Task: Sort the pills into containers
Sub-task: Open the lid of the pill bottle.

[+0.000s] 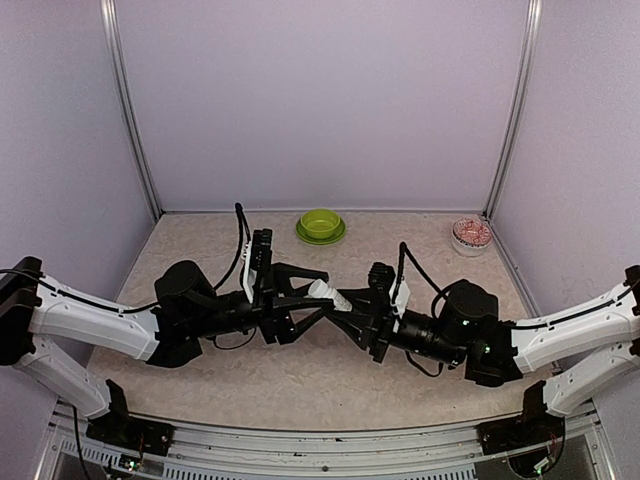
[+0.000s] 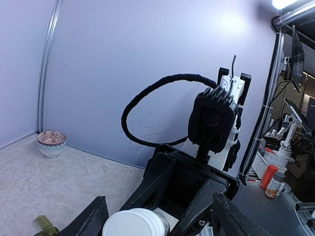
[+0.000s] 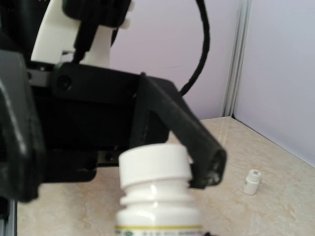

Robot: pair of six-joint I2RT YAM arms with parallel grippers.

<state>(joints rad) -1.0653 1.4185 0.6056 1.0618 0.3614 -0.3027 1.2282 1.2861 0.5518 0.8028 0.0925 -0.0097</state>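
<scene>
A white bottle (image 1: pixel 326 293) with a white screw cap (image 3: pixel 155 164) is held level above the table between the two arms. My right gripper (image 1: pixel 343 308) is shut on the bottle's body. My left gripper (image 1: pixel 327 291) stands open, one finger on each side of the cap (image 2: pixel 135 223). In the right wrist view one left finger (image 3: pixel 197 142) touches the cap's edge, and the other is well clear of it. A corner of the dark green pill box (image 2: pixel 44 225) shows on the table at the lower left of the left wrist view. No pills are in view.
A lime green bowl (image 1: pixel 320 226) sits at the back middle. At the back right is a small bowl with a red-and-white pattern. A small white bottle (image 3: pixel 251 182) stands on the table. Pale walls close in the back and both sides.
</scene>
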